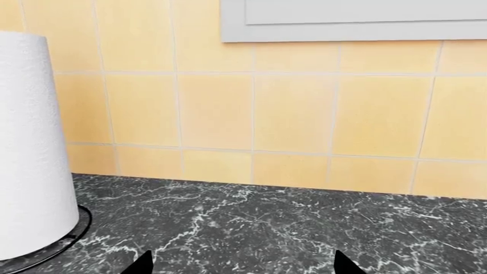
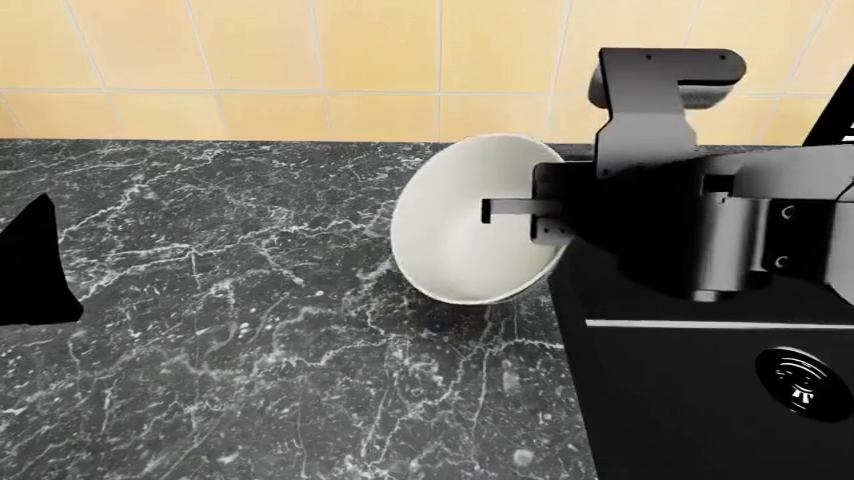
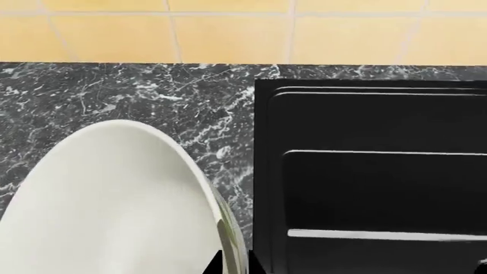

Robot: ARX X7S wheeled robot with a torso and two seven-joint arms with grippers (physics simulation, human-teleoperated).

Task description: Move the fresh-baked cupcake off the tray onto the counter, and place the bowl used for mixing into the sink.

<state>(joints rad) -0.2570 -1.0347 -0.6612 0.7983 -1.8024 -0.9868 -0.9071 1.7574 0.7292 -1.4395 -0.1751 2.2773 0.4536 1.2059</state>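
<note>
The white bowl (image 2: 467, 225) hangs tilted on its side above the dark marble counter (image 2: 240, 330), just left of the black sink (image 2: 667, 400). My right gripper (image 2: 534, 215) is shut on its rim, one finger inside and one outside. In the right wrist view the bowl's rim (image 3: 220, 222), with a hint of green pattern, runs between the fingertips of the right gripper (image 3: 234, 265), and the sink (image 3: 373, 171) lies beside it. My left gripper (image 1: 243, 267) is open over bare counter (image 1: 289, 222). The cupcake and the tray are out of view.
A white paper towel roll (image 1: 27, 148) stands on a round base close to the left gripper. Yellow wall tiles (image 2: 320, 60) back the counter. The sink's round drain (image 2: 801, 375) shows at the right. A grey cabinet edge (image 1: 350, 23) hangs above the tiles.
</note>
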